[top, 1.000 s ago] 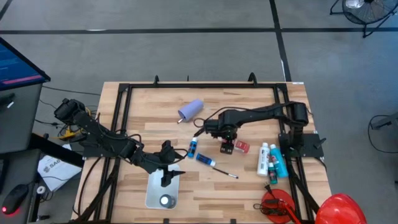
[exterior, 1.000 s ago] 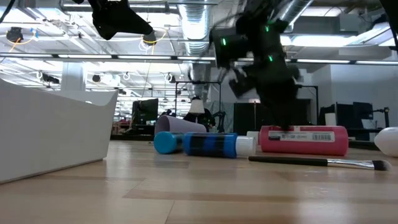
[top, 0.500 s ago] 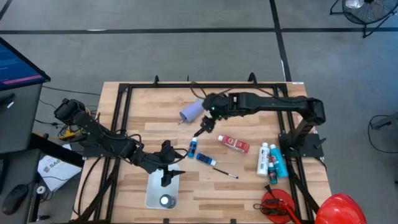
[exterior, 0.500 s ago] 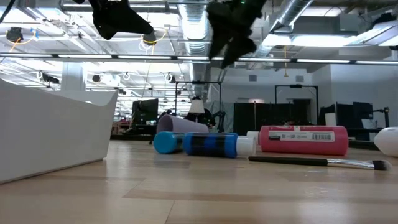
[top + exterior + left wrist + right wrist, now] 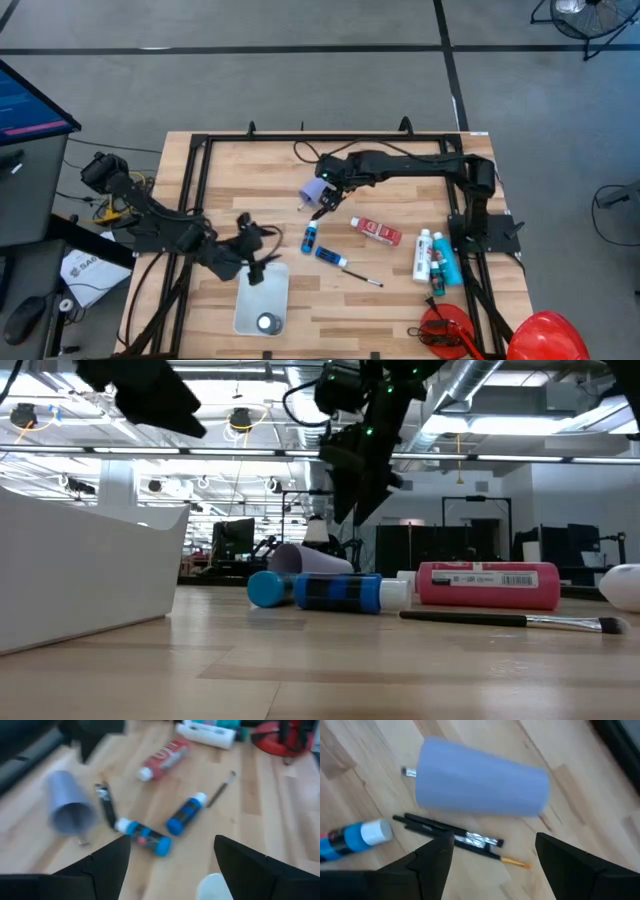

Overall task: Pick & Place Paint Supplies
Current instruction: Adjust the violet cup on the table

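The right gripper [image 5: 322,200] hangs above the middle of the table [image 5: 400,300], just over a pale purple cup [image 5: 312,186] lying on its side, and its jaws stand open with nothing between them. In the right wrist view two thin dark brushes [image 5: 447,835] lie close together beside that cup [image 5: 480,785], with a metal tip poking out from the cup's wide, open end. The left gripper [image 5: 250,258] hovers over the near left part of the table, at the far edge of a white bin [image 5: 262,305], and its jaws are open and empty as well. The paint supplies lie scattered on the wood: two blue bottles [image 5: 310,238] (one pointing towards the cup, the other [image 5: 330,256] angled away) near the centre, a red bottle [image 5: 375,231] to their right, a loose brush [image 5: 362,277] nearer the front, and a cluster of white and teal bottles [image 5: 437,256] by the right arm's base.
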You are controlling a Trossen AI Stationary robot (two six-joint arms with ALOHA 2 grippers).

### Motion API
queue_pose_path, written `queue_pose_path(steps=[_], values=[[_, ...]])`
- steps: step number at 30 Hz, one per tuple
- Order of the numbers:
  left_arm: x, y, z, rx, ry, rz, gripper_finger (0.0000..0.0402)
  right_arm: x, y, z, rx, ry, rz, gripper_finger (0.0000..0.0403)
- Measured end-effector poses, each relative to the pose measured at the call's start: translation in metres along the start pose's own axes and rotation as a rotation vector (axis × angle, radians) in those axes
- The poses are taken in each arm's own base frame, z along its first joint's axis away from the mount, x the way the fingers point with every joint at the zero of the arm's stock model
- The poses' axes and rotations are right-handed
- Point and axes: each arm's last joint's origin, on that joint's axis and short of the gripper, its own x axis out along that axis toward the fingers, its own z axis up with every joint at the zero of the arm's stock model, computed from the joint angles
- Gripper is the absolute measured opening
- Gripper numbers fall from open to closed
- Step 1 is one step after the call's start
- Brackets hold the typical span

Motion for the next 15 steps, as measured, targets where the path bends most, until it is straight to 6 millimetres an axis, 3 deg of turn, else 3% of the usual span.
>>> queue_pose_path(steps=[6,11,15], values=[[-0.019,0.029,-0.012,-0.126,-0.132,0.097,0.0249,0.004,0.013,0.003,-0.020,-0.010,-0.084,0.0274],[-0.025,0.043,-0.025,-0.202,-0.180,0.073,0.0232,-0.018,0.040,0.012,-0.152,-0.115,-0.196,0.0274],[-0.025,0.048,-0.031,-0.216,-0.191,0.067,0.0221,-0.034,0.072,0.001,-0.243,-0.182,-0.241,0.0274]])
